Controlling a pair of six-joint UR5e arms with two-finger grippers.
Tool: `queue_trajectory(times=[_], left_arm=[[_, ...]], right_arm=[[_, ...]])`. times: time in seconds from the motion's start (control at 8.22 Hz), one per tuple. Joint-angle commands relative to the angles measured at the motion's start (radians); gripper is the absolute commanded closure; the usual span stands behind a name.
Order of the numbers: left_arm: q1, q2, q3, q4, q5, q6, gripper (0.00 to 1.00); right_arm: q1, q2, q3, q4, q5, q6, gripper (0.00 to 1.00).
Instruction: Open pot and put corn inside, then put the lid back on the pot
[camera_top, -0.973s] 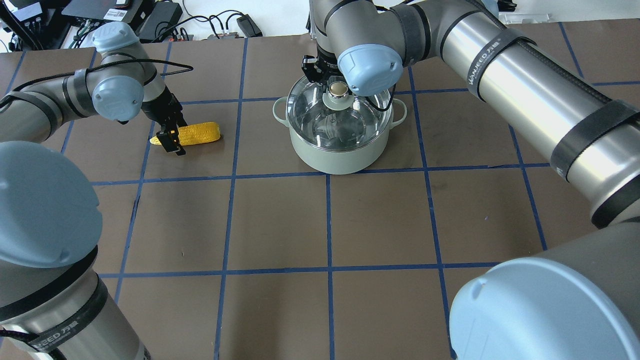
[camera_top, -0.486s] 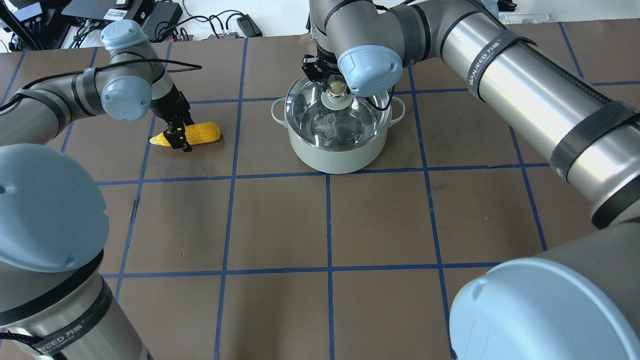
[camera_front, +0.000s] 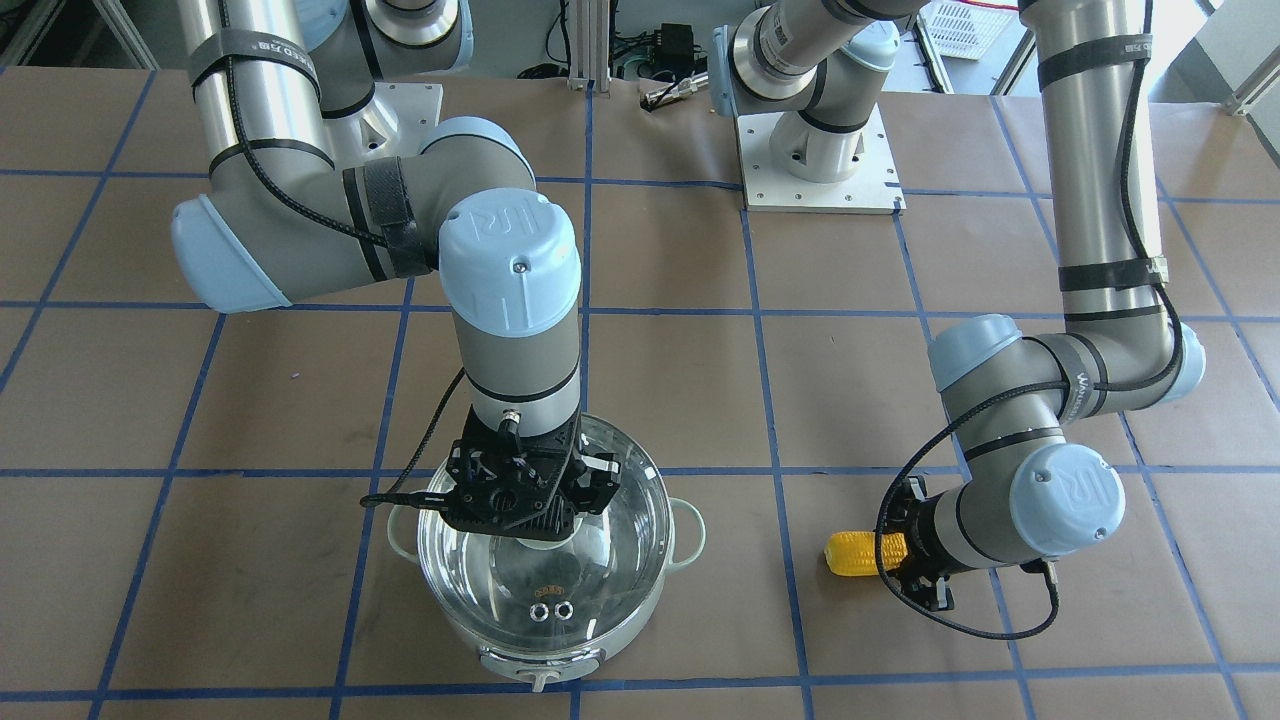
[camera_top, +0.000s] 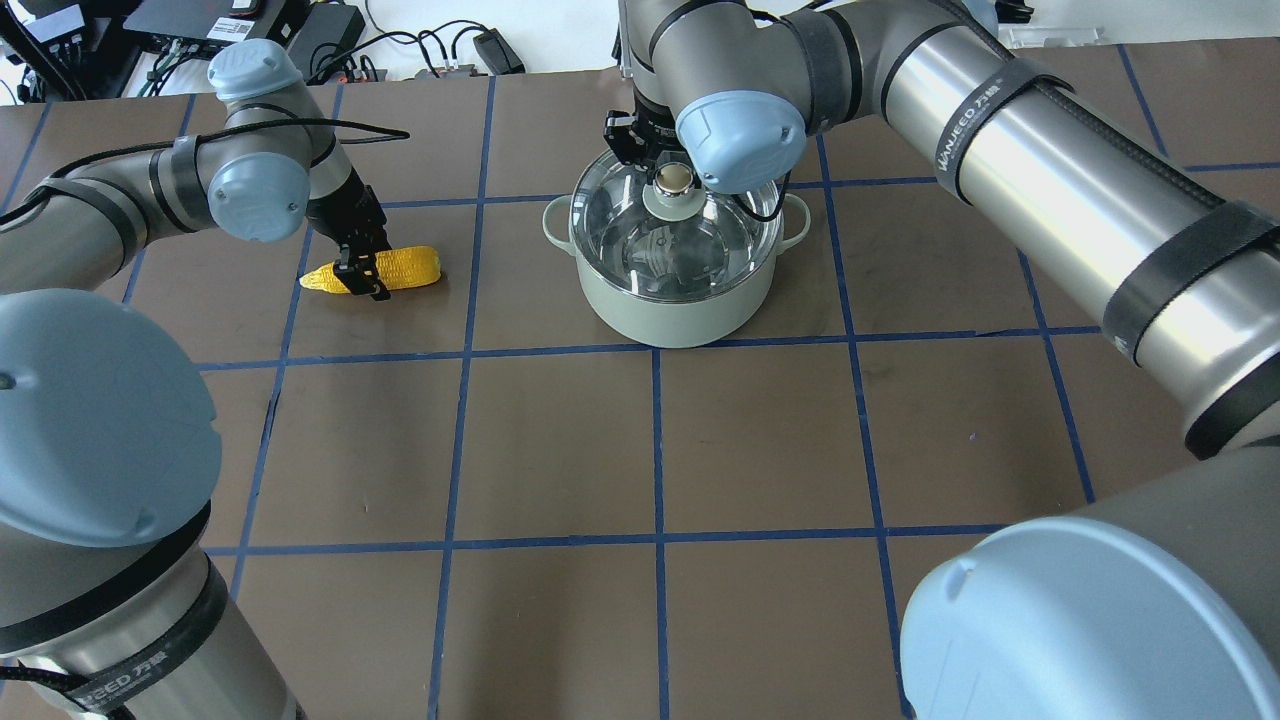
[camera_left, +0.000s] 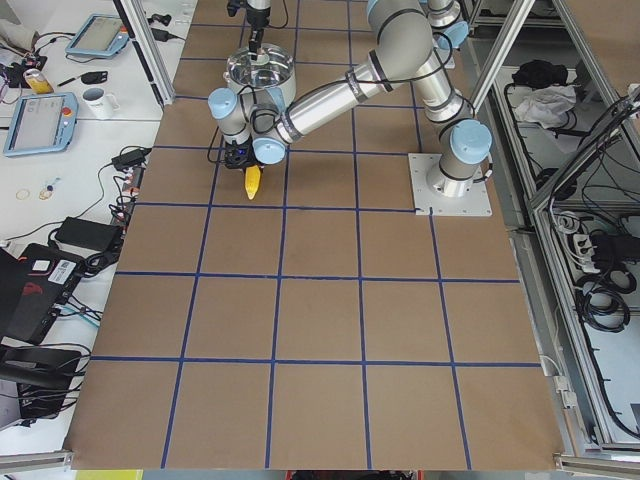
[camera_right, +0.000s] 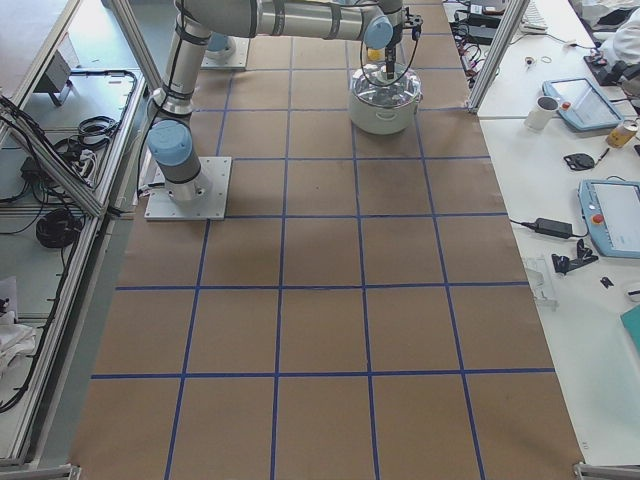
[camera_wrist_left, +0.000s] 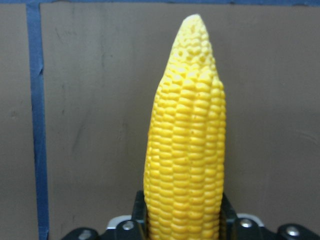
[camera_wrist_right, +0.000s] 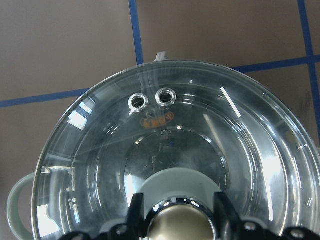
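Now the left hand (camera_top: 362, 276) has crept slightly along the bright yellow corn cob (camera_top: 400, 268) and clamps it on the brown surface (camera_top: 560, 450). The right hand (camera_wrist_right: 182, 220) stays closed on the beige knob (camera_top: 674, 179) of the round clear glass lid (camera_top: 700, 235), seated on the pale mint-green pot (camera_top: 680, 305). An arm strap (camera_top: 975, 110) reads WANJEED.

Corn (camera_left: 253, 184) on brown table (camera_left: 320, 330); pot (camera_left: 258, 72) farther back.

You have the pot (camera_top: 680, 310) on the far half of the tabletop (camera_top: 560, 450), the lid (camera_top: 630, 230) on it, and the right gripper (camera_top: 673, 180) above with its jaws either side of the lid's knob. Well to the left lies the corn (camera_top: 405, 268), between the jaws of the left gripper (camera_top: 360, 277).
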Motion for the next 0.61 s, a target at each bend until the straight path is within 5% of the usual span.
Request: queue_trajectory(times=[0.0,0.49], left_arm=[[-0.017,0.015,0.001,-0.002,-0.003,-0.01,1.0],[-0.039,0.181,0.069,-0.266,-0.086,-0.021,1.0]], right_arm=[[-0.006,-0.059,0.0,0.016,0.001,-0.043,0.67],[-0.13,-0.33,0.056,0.306,0.031,-0.224,0.7]])
